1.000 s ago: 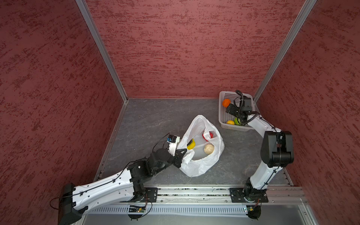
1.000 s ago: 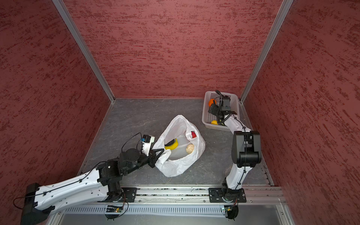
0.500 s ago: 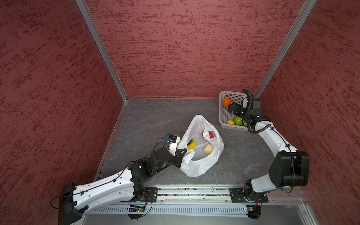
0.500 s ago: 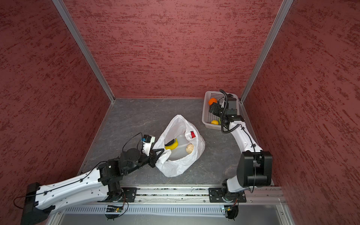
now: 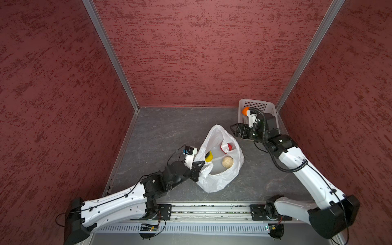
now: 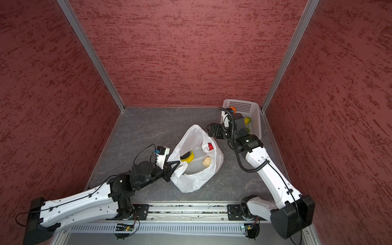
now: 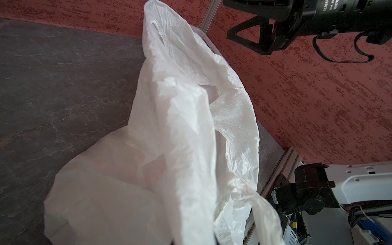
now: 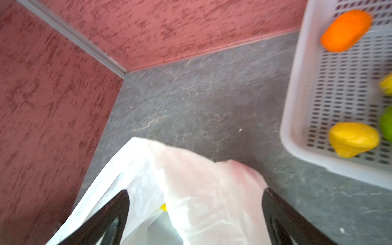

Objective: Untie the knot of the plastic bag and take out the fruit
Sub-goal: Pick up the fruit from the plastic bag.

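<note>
The white plastic bag (image 5: pixel 218 182) (image 6: pixel 191 182) sits mid-floor with its mouth wide open; the knot is not in view. Fruit lies inside: a yellow banana (image 5: pixel 209 157), a red piece (image 5: pixel 229 146) and a beige ball (image 5: pixel 227 162). My left gripper (image 5: pixel 201 164) (image 6: pixel 177 164) is shut on the bag's near-left rim, and the film (image 7: pixel 169 127) hides its jaws in the left wrist view. My right gripper (image 5: pixel 234 131) (image 8: pixel 196 192) hangs open and empty over the bag's far right edge (image 8: pixel 191 169).
A white perforated basket (image 5: pixel 257 104) (image 8: pixel 297 84) stands in the far right corner beside the right gripper. It holds an orange piece (image 8: pixel 345 30), a yellow one (image 8: pixel 353 139) and a green one (image 8: pixel 387 125). Red walls close in three sides.
The right arm has swung out of the basket toward the bag, its gripper open throughout. The left gripper and the bag have stayed put.
</note>
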Tool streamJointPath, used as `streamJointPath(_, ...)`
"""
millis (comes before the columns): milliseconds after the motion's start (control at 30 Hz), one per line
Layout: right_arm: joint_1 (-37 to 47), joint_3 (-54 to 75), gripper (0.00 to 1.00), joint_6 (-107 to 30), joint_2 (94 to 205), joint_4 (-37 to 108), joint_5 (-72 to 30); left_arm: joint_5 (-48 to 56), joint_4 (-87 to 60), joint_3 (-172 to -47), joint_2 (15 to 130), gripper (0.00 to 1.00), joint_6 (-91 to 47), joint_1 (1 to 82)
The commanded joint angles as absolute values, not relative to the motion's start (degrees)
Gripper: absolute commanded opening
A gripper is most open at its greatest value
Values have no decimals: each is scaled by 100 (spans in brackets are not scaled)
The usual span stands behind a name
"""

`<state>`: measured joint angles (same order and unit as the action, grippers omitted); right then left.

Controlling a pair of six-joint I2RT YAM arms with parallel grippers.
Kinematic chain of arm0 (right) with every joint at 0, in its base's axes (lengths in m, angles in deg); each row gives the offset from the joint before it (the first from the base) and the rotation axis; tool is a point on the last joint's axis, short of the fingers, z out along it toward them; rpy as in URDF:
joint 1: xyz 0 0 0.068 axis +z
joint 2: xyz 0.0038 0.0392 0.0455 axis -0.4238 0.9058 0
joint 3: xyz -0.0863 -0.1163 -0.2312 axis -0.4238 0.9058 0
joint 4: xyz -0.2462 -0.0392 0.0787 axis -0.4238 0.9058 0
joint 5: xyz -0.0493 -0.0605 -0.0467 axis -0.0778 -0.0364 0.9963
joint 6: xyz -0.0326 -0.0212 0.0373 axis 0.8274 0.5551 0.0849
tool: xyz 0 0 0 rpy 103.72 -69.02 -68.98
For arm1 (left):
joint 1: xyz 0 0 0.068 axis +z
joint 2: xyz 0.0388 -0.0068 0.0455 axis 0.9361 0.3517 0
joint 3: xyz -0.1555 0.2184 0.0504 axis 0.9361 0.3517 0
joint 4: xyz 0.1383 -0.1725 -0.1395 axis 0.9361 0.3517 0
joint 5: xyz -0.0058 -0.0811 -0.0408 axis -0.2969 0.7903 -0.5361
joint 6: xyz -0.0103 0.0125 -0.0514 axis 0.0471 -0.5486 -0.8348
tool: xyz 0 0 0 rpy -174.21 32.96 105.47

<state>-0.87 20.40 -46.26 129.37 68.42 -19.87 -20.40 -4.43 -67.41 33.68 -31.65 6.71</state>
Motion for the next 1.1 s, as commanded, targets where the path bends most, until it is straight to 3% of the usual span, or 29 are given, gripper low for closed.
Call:
streamJointPath(0,452,2190,98,-4941,12773,7250,-1788,-2019,-693,-6721,3380,0,-3057,636)
streamJointPath(300,2083,2561,98,-5504,12996,7086,-1418,-2195,-606,-6719,3401,0,-3071,563)
streamJointPath(600,2871,2514,98,-5739,13178,7130,-804,-2302,-498,-6789,3385,0,-3045,561)
streamJointPath(1067,3106,3189,98,-6112,13337,6688,-681,-2214,-602,-6763,3337,0,-3043,493)
